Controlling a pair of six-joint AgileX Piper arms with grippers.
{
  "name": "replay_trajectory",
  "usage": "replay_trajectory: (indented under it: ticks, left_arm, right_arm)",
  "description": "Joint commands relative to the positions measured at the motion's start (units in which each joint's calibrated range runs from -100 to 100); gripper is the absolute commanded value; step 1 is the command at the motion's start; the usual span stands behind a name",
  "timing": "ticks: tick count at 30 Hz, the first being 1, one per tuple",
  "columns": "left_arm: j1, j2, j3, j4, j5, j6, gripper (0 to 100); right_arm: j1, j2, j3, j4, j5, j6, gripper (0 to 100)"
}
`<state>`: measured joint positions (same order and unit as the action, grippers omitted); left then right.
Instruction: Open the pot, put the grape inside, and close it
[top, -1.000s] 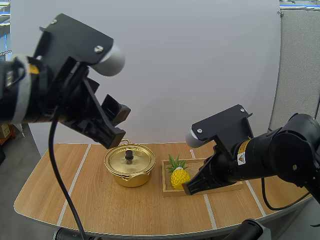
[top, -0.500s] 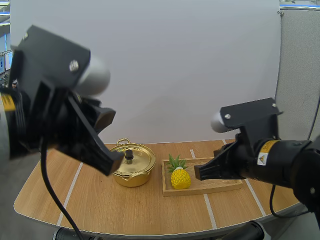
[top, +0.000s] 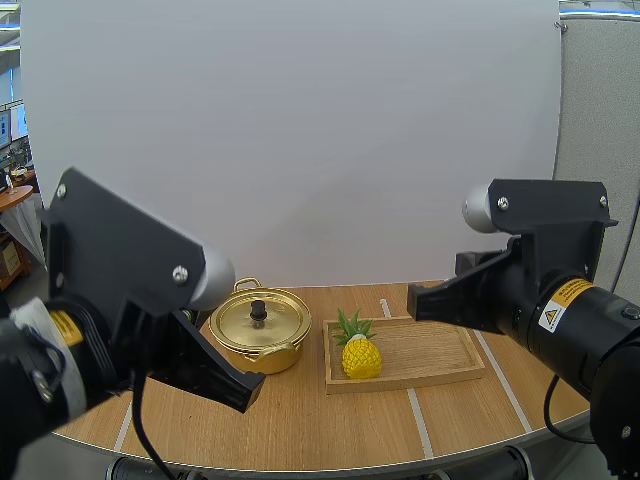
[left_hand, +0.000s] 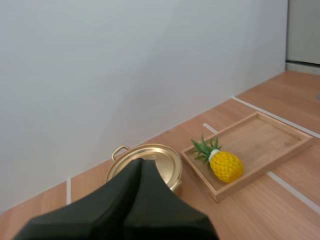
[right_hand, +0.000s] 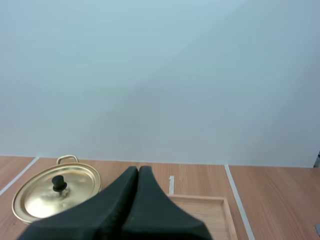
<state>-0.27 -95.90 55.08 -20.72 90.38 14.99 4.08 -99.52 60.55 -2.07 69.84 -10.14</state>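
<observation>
- The golden pot (top: 262, 345) stands on the counter (top: 300, 425) with its lid (top: 275, 322) on, and the black knob (top: 258, 311) at the lid's middle stands upright and free
- Just beside the pot lies a wooden tray (top: 440, 350); at its pot-side end lies a small yellow pineapple (top: 361, 355) with green leaves, so the fruit here is a pineapple rather than a grape
- The left pincer (left_hand: 140, 163) is closed on nothing, its fingers pressed into one dark wedge, held above the counter short of the pot
- The right pincer (right_hand: 138, 169) is likewise closed and empty, raised and pointing toward pot and tray
- The lid looks thin, stiff, light and smooth, so the knob is the only sound hold; it is small, and an off-centre pinch may let the lid tilt or slip
- The pineapple looks like a light toy with a knobbly skin; I would take it across the yellow body, not by the leaves, as a nudge could roll it
</observation>
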Motion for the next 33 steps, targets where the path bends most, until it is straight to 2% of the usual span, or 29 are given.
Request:
replay_trajectory:
  ticks: [1, 7, 13, 22, 28, 33]
  left_arm:
    - [0.76, -1.85, 4.53, -0.41, -15.25, -1.12, 0]
    - [0.76, -1.85, 11.50, -0.29, -35.35, -1.41, 0]
    - [0.76, -1.85, 18.54, -0.26, -52.14, -1.41, 0]
    - [0.76, -1.85, 28.76, -0.26, -66.26, -1.41, 0]
    - [0.76, -1.85, 36.92, -0.48, -79.85, -2.05, 0]
    - [0.76, -1.85, 43.39, -2.50, -90.38, -2.22, 0]
  right_arm:
    - [-0.27, -0.48, 0.26, 0.84, -16.99, 0.11, 0]
    - [-0.27, -0.48, 7.83, 0.88, -43.02, -0.42, 0]
    - [-0.27, -0.48, 20.63, 0.88, -56.25, -0.42, 0]
    - [-0.27, -0.48, 34.82, 0.88, -66.02, -0.32, 0]
    - [-0.27, -0.48, 39.45, 0.88, -66.45, -0.32, 0]
    - [-0.27, -0.48, 39.45, 0.88, -64.40, -0.32, 0]
